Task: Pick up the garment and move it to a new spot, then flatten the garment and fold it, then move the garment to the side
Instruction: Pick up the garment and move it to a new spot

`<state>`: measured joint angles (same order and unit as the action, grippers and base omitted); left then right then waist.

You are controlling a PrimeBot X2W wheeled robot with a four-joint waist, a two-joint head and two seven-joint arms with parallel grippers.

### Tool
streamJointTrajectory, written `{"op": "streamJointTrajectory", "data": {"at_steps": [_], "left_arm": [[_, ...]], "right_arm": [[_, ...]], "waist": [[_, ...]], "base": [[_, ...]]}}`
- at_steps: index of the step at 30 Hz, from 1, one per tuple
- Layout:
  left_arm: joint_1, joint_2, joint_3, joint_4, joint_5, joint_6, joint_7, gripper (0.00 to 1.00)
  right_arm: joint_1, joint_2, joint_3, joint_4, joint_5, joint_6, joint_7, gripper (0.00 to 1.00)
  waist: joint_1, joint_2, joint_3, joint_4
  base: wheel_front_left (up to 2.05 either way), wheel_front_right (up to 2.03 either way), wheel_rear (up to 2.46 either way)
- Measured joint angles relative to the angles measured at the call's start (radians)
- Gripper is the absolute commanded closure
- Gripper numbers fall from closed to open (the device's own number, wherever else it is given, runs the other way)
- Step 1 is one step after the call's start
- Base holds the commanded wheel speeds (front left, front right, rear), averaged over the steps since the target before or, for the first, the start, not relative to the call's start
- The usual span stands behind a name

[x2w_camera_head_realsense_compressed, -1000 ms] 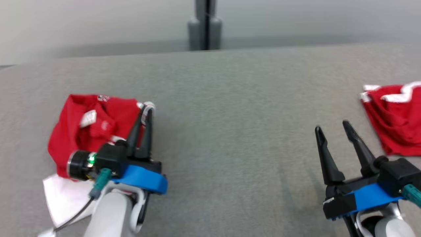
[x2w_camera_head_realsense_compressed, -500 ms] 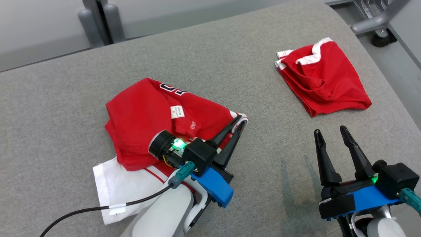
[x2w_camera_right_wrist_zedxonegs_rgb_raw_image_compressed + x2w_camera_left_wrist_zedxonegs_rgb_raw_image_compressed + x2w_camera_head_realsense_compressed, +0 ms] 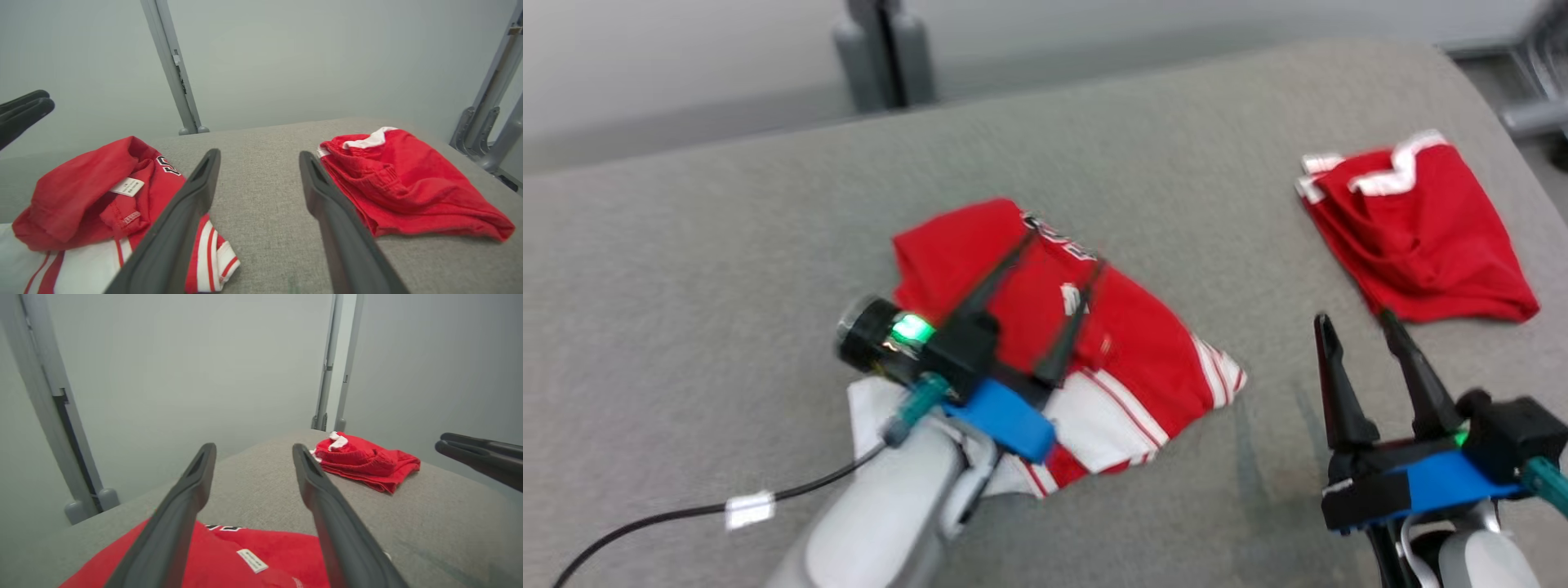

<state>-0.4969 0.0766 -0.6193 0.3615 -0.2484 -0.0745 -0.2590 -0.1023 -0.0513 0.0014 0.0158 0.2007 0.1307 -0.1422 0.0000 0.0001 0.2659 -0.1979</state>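
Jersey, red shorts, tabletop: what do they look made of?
Jersey: soft matte fabric, maybe cotton or polyester; it lies in loose crumpled folds, with a sewn label. Shorts: similar matte red cloth, with a gathered waistband. Tabletop: grey woven textile cover; the weave shows, and the edge looks rounded.

left gripper (image 3: 1066, 249) fingers sprung apart, garment (image 3: 1143, 351) hem let go.

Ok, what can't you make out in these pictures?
Jersey lettering: head view, motion blur, and the left tool crosses it.
Jersey label text: left wrist view, too small.
Jersey near edge: head view, under the left forearm; left wrist view, cut off at the bottom.
Shorts, left edge: right wrist view, behind the right tool.
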Motion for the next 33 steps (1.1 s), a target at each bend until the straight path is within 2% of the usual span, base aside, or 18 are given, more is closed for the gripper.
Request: {"op": "streamJointTrajectory", "data": {"at_steps": [7,16,20,33], "left_arm": [[0.060,0.086,0.174,-0.065,-0.040,0.083,-0.002,0.00],[0.204,0.174,0.348,-0.086,-0.096,0.119,-0.003,0.00],[0.275,0.193,0.365,-0.090,-0.112,0.117,-0.002,0.00],[0.415,0.205,0.340,-0.137,-0.109,0.137,0.014,0.00]], "right_arm": [[0.004,0.001,-0.002,-0.023,-0.024,0.000,0.037,0.00],[0.033,0.001,-0.005,-0.036,-0.031,0.000,0.071,0.00],[0.056,0.001,-0.005,-0.036,-0.031,0.000,0.081,0.00],[0.144,0.001,-0.015,-0.048,-0.038,0.000,0.117,0.00]], "waist": [[0.0000,-0.0001,-0.051,0.108],[0.0000,0.0000,-0.104,0.200],[0.0000,0.0000,-0.130,0.206],[-0.0001,-0.0001,-0.204,0.183]], "base": [[0.00,0.00,0.00],[0.00,0.00,0.00],[0.00,0.00,0.00],[0.00,0.00,0.00]]}}
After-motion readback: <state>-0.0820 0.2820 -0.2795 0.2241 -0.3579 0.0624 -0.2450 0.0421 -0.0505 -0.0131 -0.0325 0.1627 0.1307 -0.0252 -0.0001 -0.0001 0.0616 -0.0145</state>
